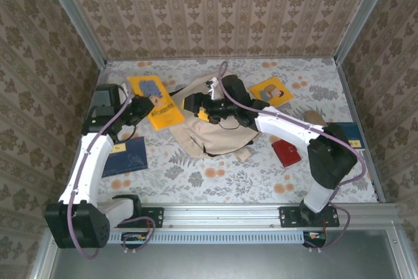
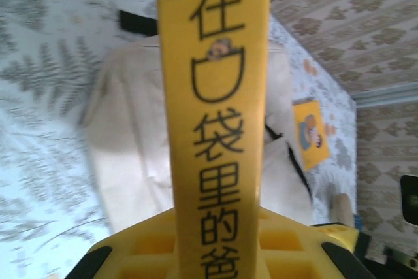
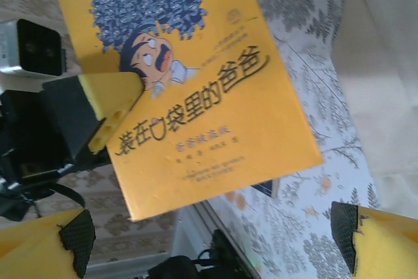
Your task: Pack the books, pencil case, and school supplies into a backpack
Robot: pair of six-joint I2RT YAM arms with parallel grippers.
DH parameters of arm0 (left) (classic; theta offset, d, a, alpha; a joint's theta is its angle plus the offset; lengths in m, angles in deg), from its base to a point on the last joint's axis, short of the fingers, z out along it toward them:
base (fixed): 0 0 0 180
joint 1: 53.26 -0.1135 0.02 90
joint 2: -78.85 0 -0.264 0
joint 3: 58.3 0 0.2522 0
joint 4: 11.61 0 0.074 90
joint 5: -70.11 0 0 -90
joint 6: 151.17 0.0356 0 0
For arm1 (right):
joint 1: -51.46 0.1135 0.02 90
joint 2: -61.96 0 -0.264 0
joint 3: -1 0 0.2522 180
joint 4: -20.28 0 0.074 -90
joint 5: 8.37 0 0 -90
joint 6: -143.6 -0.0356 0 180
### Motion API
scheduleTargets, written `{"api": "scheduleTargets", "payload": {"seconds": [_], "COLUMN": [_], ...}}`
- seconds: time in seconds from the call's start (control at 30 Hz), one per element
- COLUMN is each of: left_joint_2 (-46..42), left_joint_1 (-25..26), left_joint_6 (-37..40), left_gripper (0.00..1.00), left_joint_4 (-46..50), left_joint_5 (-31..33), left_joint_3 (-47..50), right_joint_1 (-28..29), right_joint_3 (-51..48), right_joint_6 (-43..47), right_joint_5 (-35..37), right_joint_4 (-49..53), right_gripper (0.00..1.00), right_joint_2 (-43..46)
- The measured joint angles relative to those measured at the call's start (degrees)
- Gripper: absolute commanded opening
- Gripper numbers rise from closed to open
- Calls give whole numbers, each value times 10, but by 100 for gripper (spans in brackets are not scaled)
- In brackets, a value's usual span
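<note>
now clamped in left gripper (image 1: 139,110) by its edge: bright yellow book (image 1: 155,99), thin, cartoon face under blue curly hair, black title. sits far left of table (image 1: 215,181), one corner just beside cream backpack (image 1: 212,134). right gripper (image 1: 194,104) spread wide, empty, over backpack's left edge. dark blue book (image 1: 126,155) flat near left arm (image 1: 88,161); bare table along near edge.
</note>
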Motion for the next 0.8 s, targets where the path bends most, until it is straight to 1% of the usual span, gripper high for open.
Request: {"api": "scheduleTargets", "payload": {"seconds": [0.13, 0.27, 0.33, 0.47, 0.63, 0.7, 0.8], "left_joint_2": [24, 50, 57, 59, 59, 59, 59], "left_joint_1": [66, 115, 132, 158, 170, 172, 178], "left_joint_6": [-74, -126, -146, -182, -223, -237, -258], "left_gripper": [6, 6, 6, 6, 6, 6, 5], "left_joint_4": [-79, -140, -166, -221, -271, -286, -301], "left_joint_5": [27, 72, 93, 132, 161, 169, 176], "left_joint_3": [-1, -1, -1, -1, 1, 4, 9], "right_joint_1": [3, 3, 0, -8, -19, -24, -29], "right_joint_3": [-35, -70, -86, -114, -122, -121, -107], "right_joint_6": [-67, -122, -144, -201, -261, -280, -306], "right_joint_5": [-1, 22, 35, 59, 84, 93, 103], "right_joint_4": [-65, -97, -109, -176, -261, -293, -314], "right_gripper": [100, 100, 100, 95, 92, 90, 75], "right_joint_2": [2, 9, 17, 19, 19, 17, 5]}}
